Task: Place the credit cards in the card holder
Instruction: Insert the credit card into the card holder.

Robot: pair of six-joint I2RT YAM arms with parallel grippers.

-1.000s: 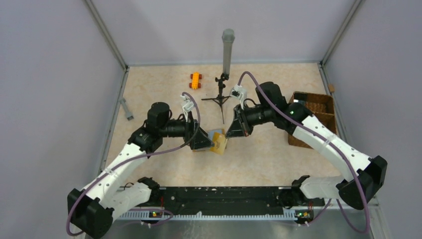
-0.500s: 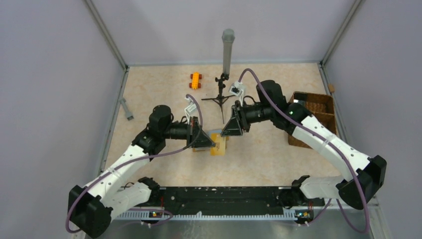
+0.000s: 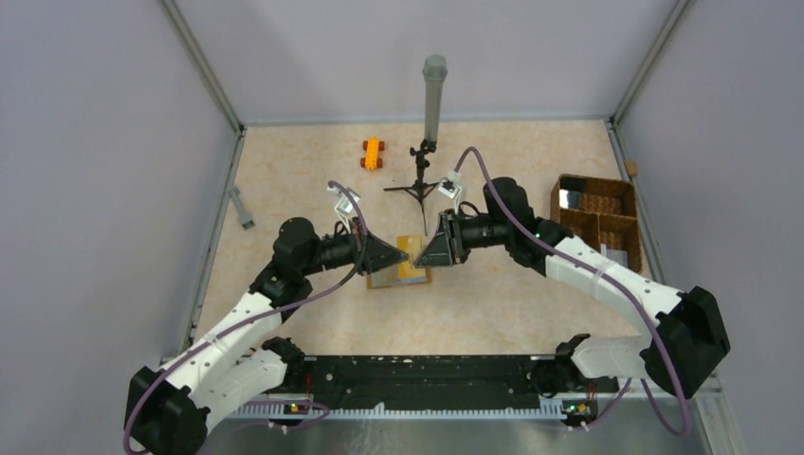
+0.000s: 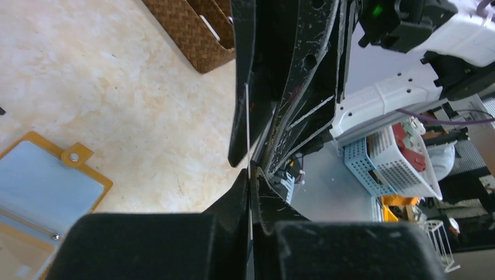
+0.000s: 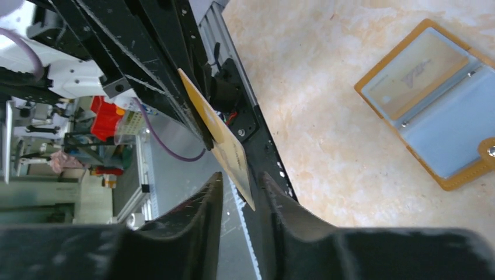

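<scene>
Card holder (image 5: 435, 108), upper right of the right wrist view: mustard-orange border, one pocket pale blue, the other tan with faint grey print. Card (image 5: 225, 146), centre: golden orange. Left gripper (image 4: 250, 192) and right gripper (image 5: 240, 189): black, pale scratches. Bench (image 3: 493, 303): cream, beige marbling. Basket (image 4: 187, 35): brown weave. Toy car (image 3: 372, 153): orange, red wheels.

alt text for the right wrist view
A gold card, pinched by the left tool, pokes between the parted fingers of the right tool. The orange card holder lies open on the marbled table beyond.
</scene>
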